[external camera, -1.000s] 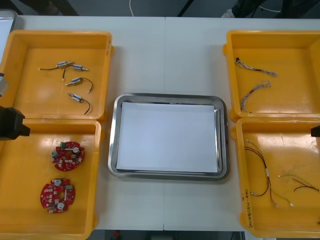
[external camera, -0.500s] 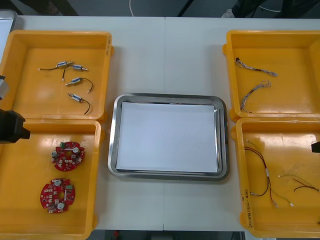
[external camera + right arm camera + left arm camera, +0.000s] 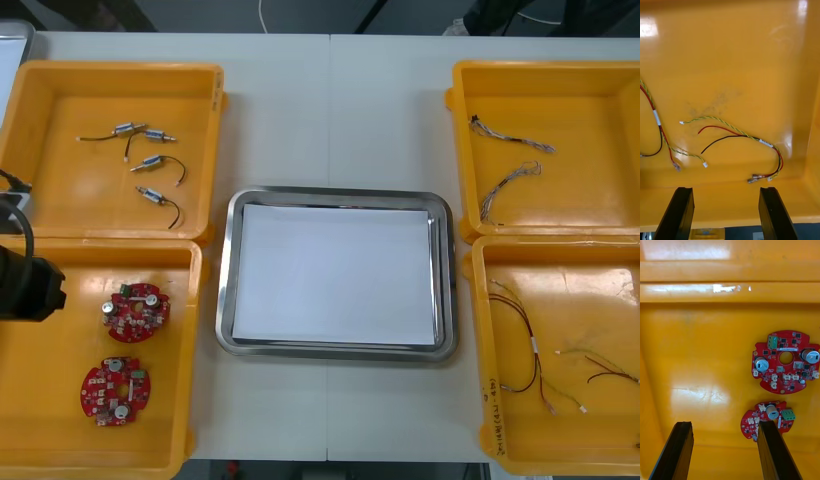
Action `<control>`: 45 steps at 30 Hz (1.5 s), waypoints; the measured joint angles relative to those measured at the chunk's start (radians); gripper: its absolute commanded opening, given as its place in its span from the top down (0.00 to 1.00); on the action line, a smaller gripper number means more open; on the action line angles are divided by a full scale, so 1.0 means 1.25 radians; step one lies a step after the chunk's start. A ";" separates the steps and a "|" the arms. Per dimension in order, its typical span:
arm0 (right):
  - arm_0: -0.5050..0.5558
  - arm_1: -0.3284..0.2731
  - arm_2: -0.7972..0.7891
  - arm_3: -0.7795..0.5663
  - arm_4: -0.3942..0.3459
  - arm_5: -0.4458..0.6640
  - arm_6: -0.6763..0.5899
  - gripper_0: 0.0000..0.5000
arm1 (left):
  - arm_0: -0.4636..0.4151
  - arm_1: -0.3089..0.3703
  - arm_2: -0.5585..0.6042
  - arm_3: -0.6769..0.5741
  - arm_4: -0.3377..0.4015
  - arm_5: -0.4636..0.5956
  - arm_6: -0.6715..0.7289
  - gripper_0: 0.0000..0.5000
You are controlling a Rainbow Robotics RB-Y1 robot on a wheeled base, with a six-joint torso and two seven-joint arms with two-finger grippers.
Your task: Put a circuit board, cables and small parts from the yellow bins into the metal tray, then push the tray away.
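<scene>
Where a seam splits the light table (image 3: 330, 110), the white-lined metal tray (image 3: 226, 300) lies at its middle between four yellow bins (image 3: 45, 130). Black writing (image 3: 492, 400) on the near-right bin's rim is unreadable. Left arm (image 3: 28, 287) hangs over the near-left corner's circuit boards (image 3: 135, 310), jaws open; right arm's jaws gape above red and yellow cables (image 3: 765, 142).

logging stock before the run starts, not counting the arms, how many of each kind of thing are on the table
yellow bins: 4
metal trays: 2
red circuit boards: 2
small metal parts: 4
cables: 4
total: 16
</scene>
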 measured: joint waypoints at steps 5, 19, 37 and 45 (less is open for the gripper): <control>0.014 0.000 -0.032 -0.005 -0.018 0.000 0.005 0.00 | 0.013 -0.033 -0.018 0.000 -0.018 -0.005 0.000 0.00; 0.143 -0.042 -0.059 -0.037 -0.056 -0.147 0.077 0.00 | 0.103 -0.070 -0.077 -0.002 -0.092 -0.143 0.000 0.00; 0.242 -0.102 -0.032 0.015 -0.093 -0.361 0.362 0.00 | 0.140 -0.109 -0.173 -0.002 -0.181 -0.181 0.001 0.00; 0.286 -0.154 0.018 0.029 -0.096 -0.445 0.368 0.00 | 0.160 -0.118 -0.191 -0.002 -0.215 -0.199 0.001 0.00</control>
